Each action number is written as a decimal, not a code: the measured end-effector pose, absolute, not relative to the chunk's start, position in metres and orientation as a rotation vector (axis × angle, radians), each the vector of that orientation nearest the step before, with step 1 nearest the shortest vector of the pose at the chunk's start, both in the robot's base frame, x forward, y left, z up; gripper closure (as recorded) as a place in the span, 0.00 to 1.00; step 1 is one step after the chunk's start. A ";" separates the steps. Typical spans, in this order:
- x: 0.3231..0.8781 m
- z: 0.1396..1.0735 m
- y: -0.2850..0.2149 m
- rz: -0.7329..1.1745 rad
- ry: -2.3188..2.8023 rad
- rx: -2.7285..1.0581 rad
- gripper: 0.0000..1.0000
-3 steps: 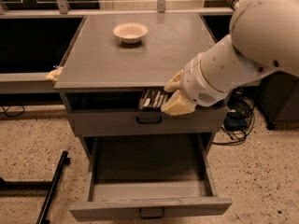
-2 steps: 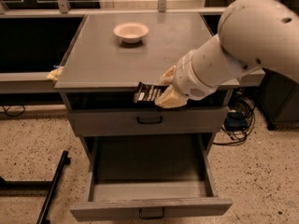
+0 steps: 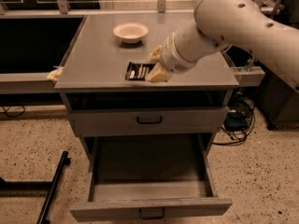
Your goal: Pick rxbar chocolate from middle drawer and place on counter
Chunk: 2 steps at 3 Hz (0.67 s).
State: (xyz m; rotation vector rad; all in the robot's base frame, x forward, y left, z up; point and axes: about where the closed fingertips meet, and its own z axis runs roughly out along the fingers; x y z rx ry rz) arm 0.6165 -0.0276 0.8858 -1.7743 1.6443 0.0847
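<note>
Edges first: we see the rxbar chocolate (image 3: 138, 71) held flat at about the level of the counter (image 3: 93, 64), near its front edge but inside it. We cannot tell whether the bar rests on the surface or hangs just above it. The gripper (image 3: 154, 65) is at the bar's right end, its jaws pinching that end, and the arm reaches in from the right across the counter's right side. The cream bowl (image 3: 131, 32) stands well apart from the bar, toward the back. We find open grey top from the bar out to the left edge. Below, a closed drawer front (image 3: 149, 120) sits under a dark slot. The middle drawer (image 3: 149, 190) is pulled far out, its handle toward us.
</note>
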 end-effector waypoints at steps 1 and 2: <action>0.667 0.892 -0.017 0.080 1.587 -1.762 1.00; 0.705 0.891 -0.016 0.104 1.572 -1.717 1.00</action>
